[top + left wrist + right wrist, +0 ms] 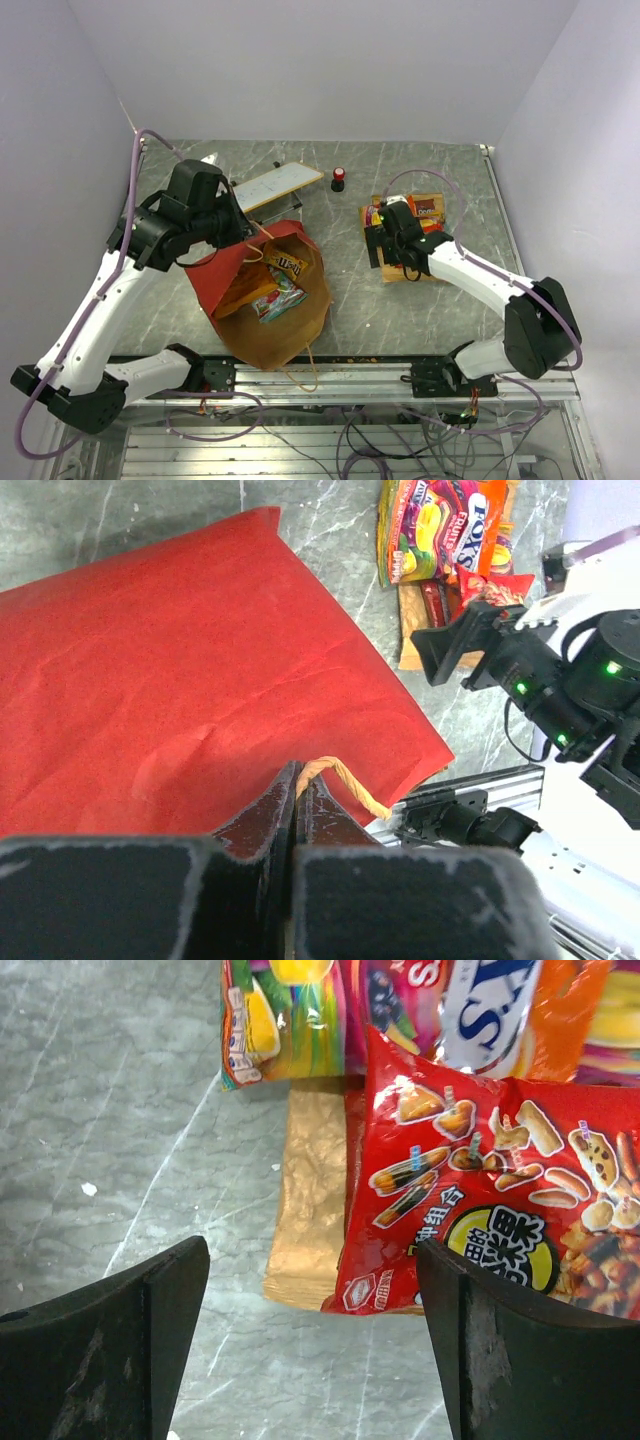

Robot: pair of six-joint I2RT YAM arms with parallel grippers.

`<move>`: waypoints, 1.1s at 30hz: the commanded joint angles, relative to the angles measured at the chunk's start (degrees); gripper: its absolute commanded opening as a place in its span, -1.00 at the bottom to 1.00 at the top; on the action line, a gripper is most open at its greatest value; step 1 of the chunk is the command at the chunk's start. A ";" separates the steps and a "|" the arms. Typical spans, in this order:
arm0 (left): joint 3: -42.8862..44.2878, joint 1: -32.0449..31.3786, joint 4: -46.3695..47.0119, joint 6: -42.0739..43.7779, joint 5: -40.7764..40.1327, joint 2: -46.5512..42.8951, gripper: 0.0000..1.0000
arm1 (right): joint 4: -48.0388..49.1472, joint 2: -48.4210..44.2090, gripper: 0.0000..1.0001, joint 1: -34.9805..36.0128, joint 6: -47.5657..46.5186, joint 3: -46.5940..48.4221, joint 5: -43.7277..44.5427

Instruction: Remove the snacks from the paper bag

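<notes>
Our grey marbled table (pixel 400 310) sits between lilac walls (pixel 300 60); left gripper (pixel 297 798) clamps the tan twisted handle (pixel 348 780) of the red paper bag (pixel 215 282), right gripper (pixel 310 1252) gapes above snack packets (pixel 480 1190).

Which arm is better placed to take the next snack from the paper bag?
Right. The right fingers are open and empty over the snacks already out. The left fingers are shut on the handle of the paper bag, which has packets inside.

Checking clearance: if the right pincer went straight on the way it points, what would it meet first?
Probably the gold packet, or the edge of the red snack packet overlapping it; both lie under the open right pincer. Depth is unclear.
</notes>
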 commanded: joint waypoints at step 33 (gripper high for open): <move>-0.34 0.38 -0.85 -3.34 1.57 -3.68 -0.86 | 30.76 1.36 0.62 52.19 -51.64 3.86 -18.53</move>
